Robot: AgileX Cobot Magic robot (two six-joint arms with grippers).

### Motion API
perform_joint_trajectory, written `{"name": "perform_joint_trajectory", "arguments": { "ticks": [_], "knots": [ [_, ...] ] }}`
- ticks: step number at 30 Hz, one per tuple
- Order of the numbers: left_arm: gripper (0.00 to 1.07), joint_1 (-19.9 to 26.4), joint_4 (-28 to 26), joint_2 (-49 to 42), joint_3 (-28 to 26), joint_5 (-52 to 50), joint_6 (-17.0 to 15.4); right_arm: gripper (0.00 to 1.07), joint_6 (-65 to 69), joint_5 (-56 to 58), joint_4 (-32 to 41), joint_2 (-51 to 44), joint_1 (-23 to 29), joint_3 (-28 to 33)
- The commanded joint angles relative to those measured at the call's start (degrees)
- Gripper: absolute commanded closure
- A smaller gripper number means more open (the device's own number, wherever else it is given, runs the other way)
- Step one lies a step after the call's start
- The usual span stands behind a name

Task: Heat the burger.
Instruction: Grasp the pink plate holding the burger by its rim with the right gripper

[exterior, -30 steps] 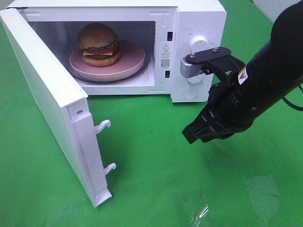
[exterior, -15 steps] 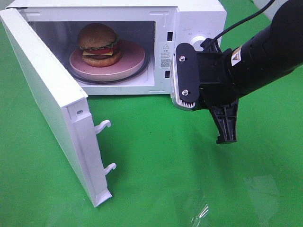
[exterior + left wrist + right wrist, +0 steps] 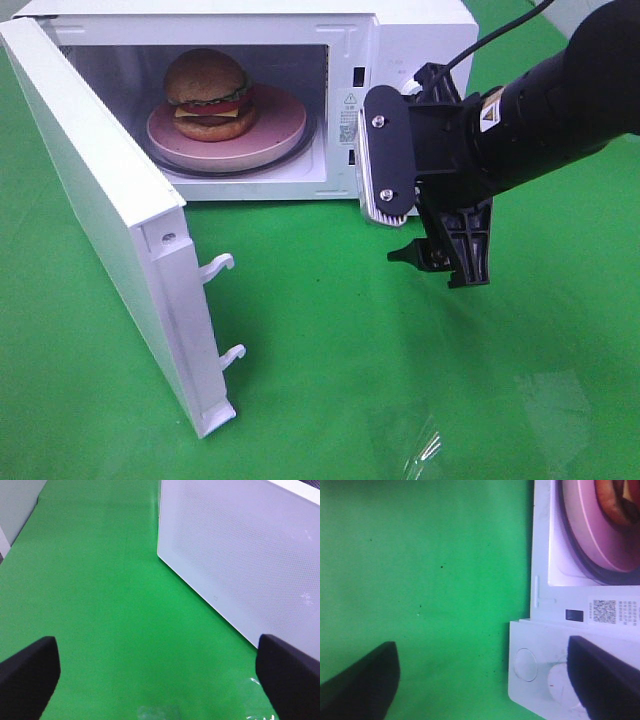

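The green desk (image 3: 330,360) carries a white microwave (image 3: 420,40) whose door (image 3: 100,220) stands swung wide toward the near left, two latch hooks showing on its free edge. Inside, on the glass turntable, the pink plate (image 3: 285,125) holds the burger (image 3: 208,95), sitting toward the plate's left side, well within the cavity. With the food already in place, the step in hand looks like closing the door and then setting the dial. The right gripper (image 3: 415,215) hangs just in front of the control panel (image 3: 540,670), its fingers (image 3: 605,677) spread wide and pinching nothing; from its wrist view the lower knob and the cavity's edge lie between them. The left gripper (image 3: 155,667) faces the door's outer face, fingers (image 3: 27,672) likewise spread and empty. To close the door well, I judge the push should come from the left arm, flat against the outer panel near the free edge, swinging steadily until the hooks seat. The right arm should keep clear of the opening meanwhile, then approach the dial squarely.
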Motion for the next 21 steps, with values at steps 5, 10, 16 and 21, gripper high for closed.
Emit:
{"name": "perform_joint_trajectory", "arguments": {
  "ticks": [5, 10, 16, 21],
  "knots": [
    [0.08, 0.23, -0.23, -0.23, 0.11, -0.29, -0.11, 0.11, 3.27, 0.57, -3.38, 2.52, 0.92, -2.29],
    [0.08, 0.23, -0.23, -0.23, 0.11, -0.29, -0.11, 0.13, 9.57, -1.6, -10.54, 5.5, 3.15, -5.27],
    [0.08, 0.23, -0.23, -0.23, 0.11, -0.29, -0.11, 0.14, 14.73, -2.64, -15.36, 12.72, 3.67, -12.55],
    [0.08, 0.23, -0.23, -0.23, 0.11, -0.29, -0.11, 0.15, 14.73, -3.72, -16.27, 16.1, 3.67, -15.87]
  ]
}}
